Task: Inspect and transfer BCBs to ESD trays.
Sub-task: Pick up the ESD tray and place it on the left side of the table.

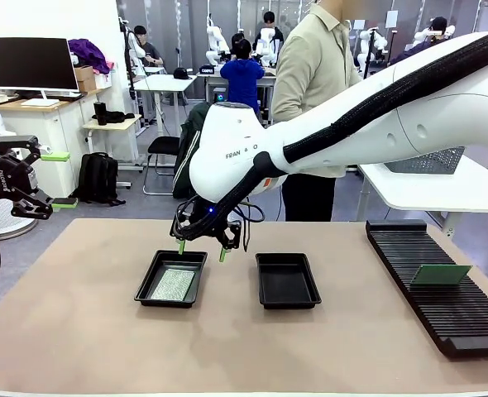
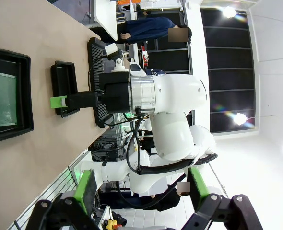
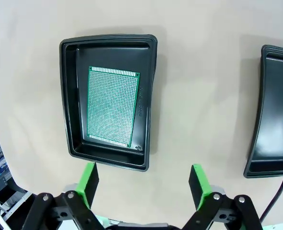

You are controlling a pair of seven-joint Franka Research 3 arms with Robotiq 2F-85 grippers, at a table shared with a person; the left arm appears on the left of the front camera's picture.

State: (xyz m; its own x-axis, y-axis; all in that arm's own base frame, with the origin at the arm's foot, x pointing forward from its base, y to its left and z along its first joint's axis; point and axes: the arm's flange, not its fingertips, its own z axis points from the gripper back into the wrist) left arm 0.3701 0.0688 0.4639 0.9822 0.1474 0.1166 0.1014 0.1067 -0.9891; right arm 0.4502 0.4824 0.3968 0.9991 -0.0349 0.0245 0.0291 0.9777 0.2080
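One BCB [image 1: 173,284] lies flat in the left ESD tray [image 1: 147,288]; the other ESD tray [image 1: 286,281], to its right, holds nothing. My right gripper [image 1: 203,250] hangs open well above the near right part of the left tray, nothing between its fingers. In the right wrist view the board [image 3: 112,109] rests in its tray [image 3: 67,96] beyond the open gripper [image 3: 144,182], with the empty tray [image 3: 271,124] at the right. A second BCB [image 1: 440,274] stands in the slotted rack [image 1: 442,314]. My left gripper [image 1: 58,179] is open, raised off the table's left side.
A person [image 1: 310,83] stands at the far side behind my right arm. A grey mesh basket [image 1: 430,161] sits on a white table at the back right. In the left wrist view, both trays [image 2: 27,96], the rack [image 2: 96,81] and my right arm lie beyond the open left gripper [image 2: 141,189].
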